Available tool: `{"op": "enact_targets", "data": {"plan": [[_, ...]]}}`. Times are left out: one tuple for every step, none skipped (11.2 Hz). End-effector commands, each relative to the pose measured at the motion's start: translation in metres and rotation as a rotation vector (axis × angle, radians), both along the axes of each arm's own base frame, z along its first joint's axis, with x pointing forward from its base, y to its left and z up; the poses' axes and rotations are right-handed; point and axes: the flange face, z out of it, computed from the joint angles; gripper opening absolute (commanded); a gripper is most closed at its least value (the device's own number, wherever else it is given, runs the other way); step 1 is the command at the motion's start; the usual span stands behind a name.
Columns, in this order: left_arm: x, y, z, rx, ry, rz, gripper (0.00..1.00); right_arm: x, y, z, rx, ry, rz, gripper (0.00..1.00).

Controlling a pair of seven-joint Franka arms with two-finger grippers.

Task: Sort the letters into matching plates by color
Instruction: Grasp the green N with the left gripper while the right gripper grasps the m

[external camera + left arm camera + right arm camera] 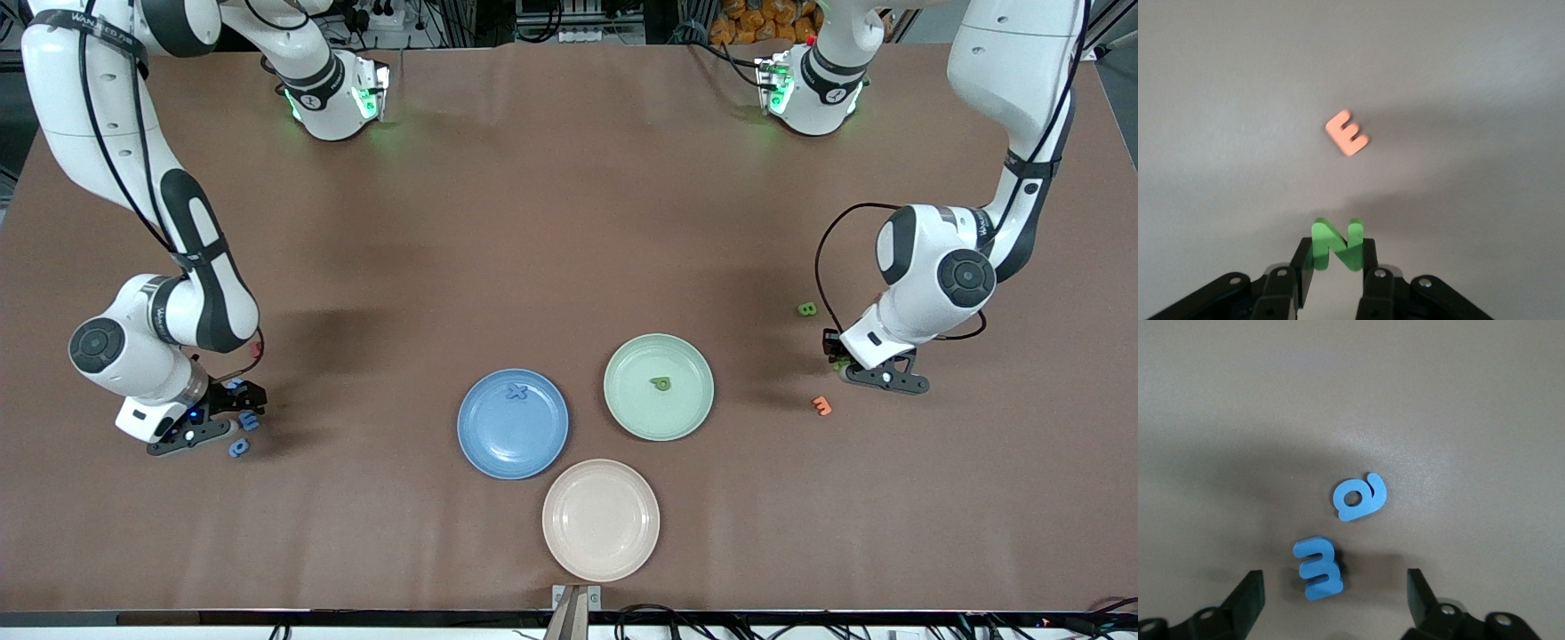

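My left gripper (839, 362) (1336, 257) is shut on a green letter N (1330, 241), low over the table toward the left arm's end. Another green letter (807, 309) lies on the table nearby. My right gripper (238, 416) (1335, 580) is open and low at the right arm's end, its jaws straddling a blue letter (1318, 570) (249, 420). A second blue letter (1360, 497) (238, 448) lies just ahead of it, and a third (236, 385) shows by the hand. The blue plate (498, 444) holds a blue X (516, 391). The green plate (640, 413) holds a green letter (661, 384).
An orange letter E (821, 406) (1347, 133) lies on the table close to the left gripper, nearer to the front camera. A cream plate (601, 520) sits nearer to the front camera than the other two plates.
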Motion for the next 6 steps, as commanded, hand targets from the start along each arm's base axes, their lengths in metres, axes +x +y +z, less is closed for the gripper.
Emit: {"op": "enact_targets", "data": {"plan": [[0.019, -0.032, 0.032, 0.000, 0.002, -0.025, 0.00, -0.001, 0.003, -0.008, 0.006, -0.019, 0.003, 0.86], [0.023, -0.046, 0.037, -0.005, -0.011, -0.021, 0.00, -0.001, 0.004, -0.010, 0.006, -0.019, 0.004, 0.80], [0.027, -0.068, 0.040, -0.009, -0.021, -0.022, 0.00, -0.001, 0.005, -0.011, 0.004, -0.022, 0.007, 0.78], [0.029, -0.088, 0.044, -0.014, -0.032, -0.012, 0.00, -0.001, 0.006, -0.012, 0.006, -0.023, 0.002, 0.72], [0.028, -0.113, 0.044, -0.020, -0.039, -0.005, 0.00, 0.000, 0.008, -0.013, 0.008, -0.023, -0.013, 0.66], [0.028, -0.126, 0.045, -0.024, -0.044, 0.001, 0.00, 0.000, 0.012, -0.013, 0.011, -0.025, -0.031, 0.59]]}}
